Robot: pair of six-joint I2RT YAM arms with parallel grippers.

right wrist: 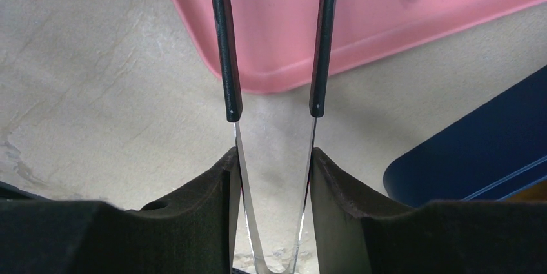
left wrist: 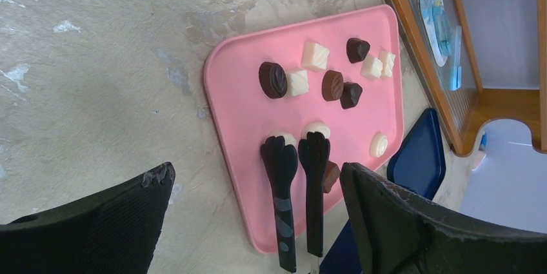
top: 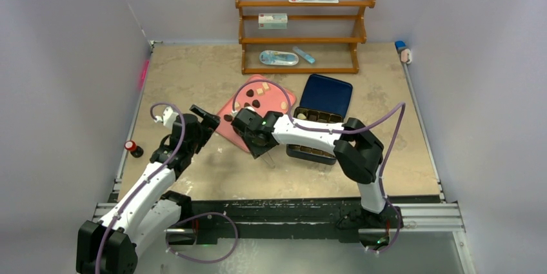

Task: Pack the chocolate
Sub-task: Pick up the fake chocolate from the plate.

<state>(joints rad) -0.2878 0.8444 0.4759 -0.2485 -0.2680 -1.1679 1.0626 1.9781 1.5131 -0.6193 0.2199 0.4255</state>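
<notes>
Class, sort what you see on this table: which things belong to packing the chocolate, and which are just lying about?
For the job: chocolate pieces, pink tray, tongs in the right claw, gridded box with its blue lid.
Lying about: wooden shelf with its packets, small red-capped object, blue-and-white object at the far corner.

Open table (left wrist: 97, 61) lies left of the pink tray (left wrist: 238, 113), where chocolate (left wrist: 273, 79) dots the far half, the tongs (left wrist: 314, 190) lay 2 arms across the near half, and the blue lid (left wrist: 422, 151) flanks the right side.
</notes>
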